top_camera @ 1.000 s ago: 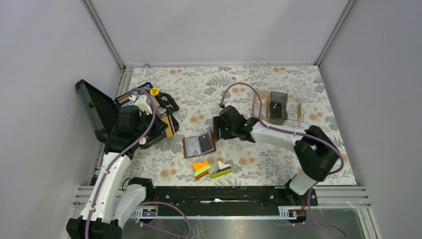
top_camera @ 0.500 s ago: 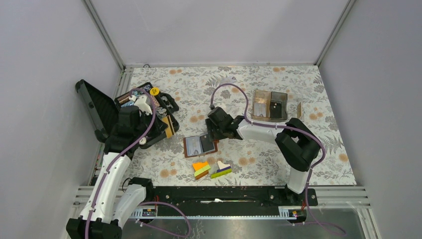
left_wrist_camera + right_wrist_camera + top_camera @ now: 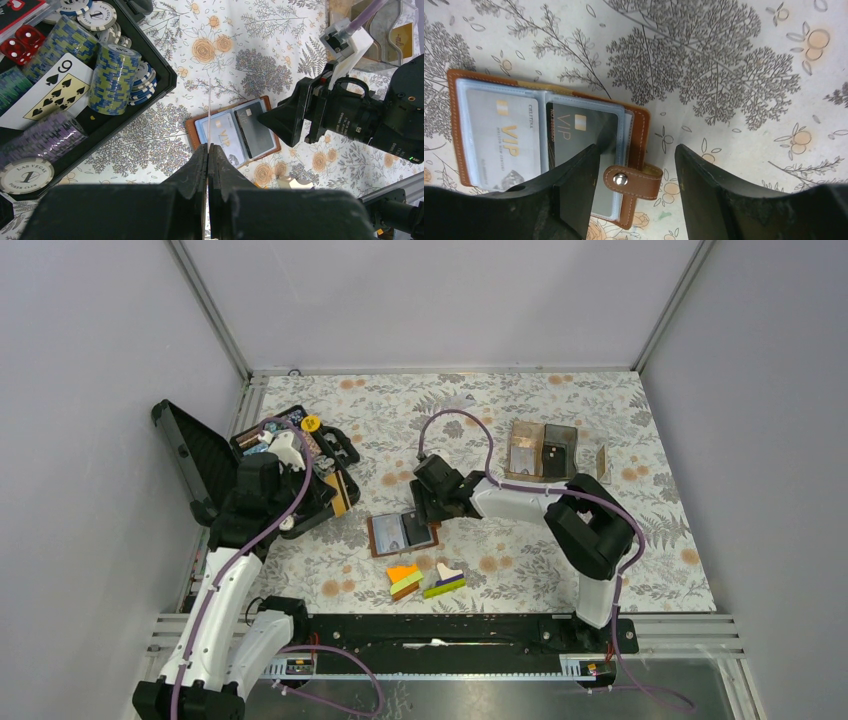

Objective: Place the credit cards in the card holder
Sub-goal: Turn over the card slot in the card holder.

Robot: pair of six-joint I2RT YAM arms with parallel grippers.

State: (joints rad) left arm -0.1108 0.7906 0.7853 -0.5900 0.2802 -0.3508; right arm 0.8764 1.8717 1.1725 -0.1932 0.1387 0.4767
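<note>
The brown card holder (image 3: 400, 533) lies open on the flowered cloth. In its clear sleeves are a light grey credit card (image 3: 499, 135) and a dark one (image 3: 579, 132). My right gripper (image 3: 635, 150) is open and low over the holder's right edge, its jaws either side of the snap tab (image 3: 631, 180). My left gripper (image 3: 208, 146) hangs beside the black case, shut on a thin tan credit card (image 3: 341, 492). In the left wrist view that card (image 3: 209, 110) shows only as an edge-on line, above the holder (image 3: 232, 132).
An open black case (image 3: 290, 455) with poker chips (image 3: 117, 70), playing cards and dice sits at the left. Orange, green and purple blocks (image 3: 425, 580) lie just in front of the holder. Clear and brown compartment boxes (image 3: 543, 450) stand at the back right.
My right gripper has come down at the holder's right edge, around the snap tab. The left arm and its card have not moved.
</note>
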